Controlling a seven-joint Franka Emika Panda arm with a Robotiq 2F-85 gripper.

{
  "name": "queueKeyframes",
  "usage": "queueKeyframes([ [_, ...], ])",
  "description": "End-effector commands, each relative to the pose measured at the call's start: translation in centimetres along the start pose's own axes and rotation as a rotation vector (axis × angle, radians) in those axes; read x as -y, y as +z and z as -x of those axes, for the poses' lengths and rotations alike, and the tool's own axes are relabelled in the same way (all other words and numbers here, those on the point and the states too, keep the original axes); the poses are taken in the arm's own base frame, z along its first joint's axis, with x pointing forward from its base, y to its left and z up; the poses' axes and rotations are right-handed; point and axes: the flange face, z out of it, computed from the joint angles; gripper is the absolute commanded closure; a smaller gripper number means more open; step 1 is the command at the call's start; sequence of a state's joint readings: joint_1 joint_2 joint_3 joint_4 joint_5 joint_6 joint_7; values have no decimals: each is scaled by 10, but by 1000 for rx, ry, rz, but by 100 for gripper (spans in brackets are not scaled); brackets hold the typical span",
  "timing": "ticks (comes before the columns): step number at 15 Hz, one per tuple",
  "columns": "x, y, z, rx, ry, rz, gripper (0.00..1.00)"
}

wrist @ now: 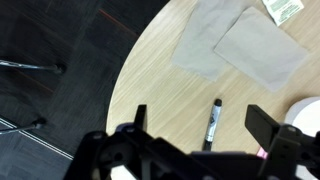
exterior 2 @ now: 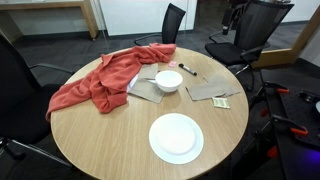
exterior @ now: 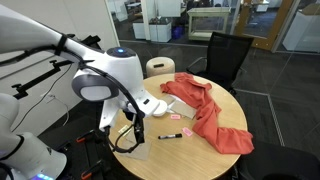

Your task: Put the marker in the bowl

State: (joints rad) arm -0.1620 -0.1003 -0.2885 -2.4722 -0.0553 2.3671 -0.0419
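Dark marker (wrist: 213,122) lies on table (wrist: 160,80) beneath wide-open gripper (wrist: 198,118); print on card (wrist: 284,9) unreadable.

Light: bright, even, indoor; I see only soft shadows.
Focus: black two-fingered gripper (wrist: 203,128) blurs close in wrist view.

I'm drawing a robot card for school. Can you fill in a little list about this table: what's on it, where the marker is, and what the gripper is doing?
table: round, wooden
marker: lying flat on the table, beside the bowl, not in it
bowl: small, white, near the middle of the table
plate: wide, white, nothing on it
cloth: red, crumpled, partly hanging over the table edge
gripper: open, hovering over the marker, holding nothing
job done: not yet
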Motion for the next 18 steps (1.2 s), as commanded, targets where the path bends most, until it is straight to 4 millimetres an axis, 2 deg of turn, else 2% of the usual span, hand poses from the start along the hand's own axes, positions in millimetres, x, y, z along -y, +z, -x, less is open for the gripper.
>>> queueKeyframes([
  [1,4,35,-44,0,56,38,0],
  [6,13,74,-77,-4,71,39,0],
  [11,27,100,-100,-34,88,0,0],
  [12,25,95,-88,-15,78,18,0],
  [14,27,101,-90,-7,74,21,0],
  [18,26,101,-90,-8,75,21,0],
])
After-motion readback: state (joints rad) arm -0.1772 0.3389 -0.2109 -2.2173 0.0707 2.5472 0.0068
